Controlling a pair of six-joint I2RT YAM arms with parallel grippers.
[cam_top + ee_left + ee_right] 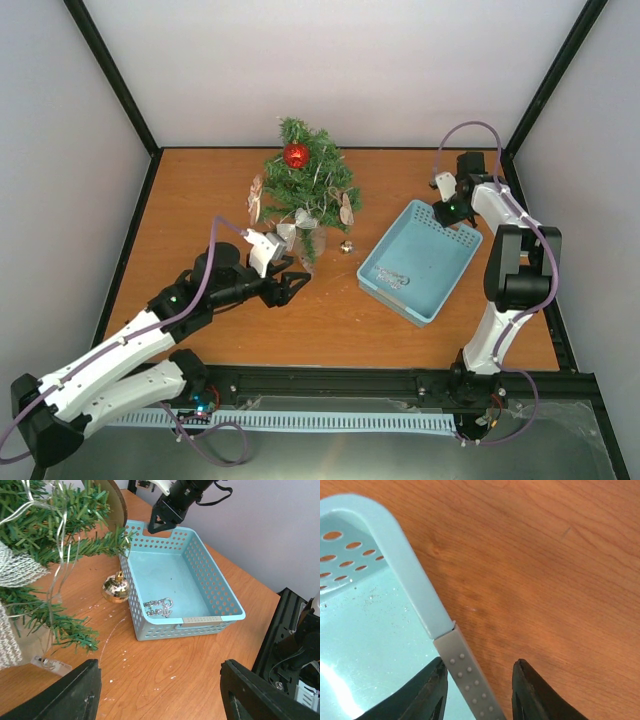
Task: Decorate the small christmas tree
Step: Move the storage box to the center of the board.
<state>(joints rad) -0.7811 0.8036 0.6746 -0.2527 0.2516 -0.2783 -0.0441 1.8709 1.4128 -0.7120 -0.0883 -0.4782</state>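
Note:
The small christmas tree (pixel 305 190) stands at the back middle of the table, with a red ball (pixel 296 155), silver strands and pale ornaments on it. Its branches fill the left of the left wrist view (pixel 50 540). A gold ball (pixel 347 246) lies on the table between tree and basket (pixel 116 588). A silver ornament (pixel 159 607) lies in the blue basket (pixel 440 290). My left gripper (pixel 290 285) is open and empty, high over the table beside the tree's base (pixel 160 700). My right gripper (pixel 447 205) is open and straddles the basket's grey rim grip (pixel 470 680).
The basket (pixel 227 605) sits right of centre, angled. Grey walls and black frame posts close in the table on three sides. A black rail runs along the near edge (pixel 330 380). White flecks lie on the wood in front of the basket (pixel 120 655).

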